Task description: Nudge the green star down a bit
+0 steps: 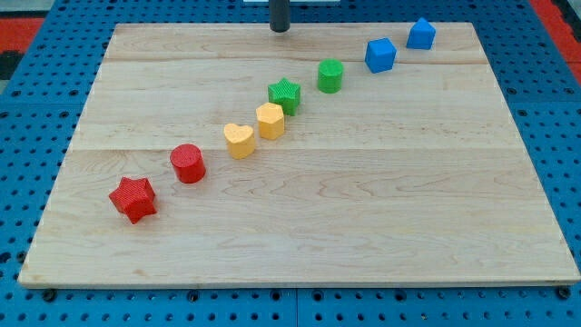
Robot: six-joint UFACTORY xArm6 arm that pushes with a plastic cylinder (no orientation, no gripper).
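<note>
The green star (285, 93) sits on the wooden board (363, 209), in the upper middle, touching the yellow hexagon block (270, 120) at its lower left. My tip (280, 29) is at the view's top edge, beyond the green star and well apart from it. Only the rod's lower end shows.
A diagonal row of blocks runs from lower left to upper right: red star (133, 198), red cylinder (189, 163), yellow heart (240, 140), then beyond the star a green cylinder (330, 75), a blue cube (380, 54) and a blue house-shaped block (420, 34).
</note>
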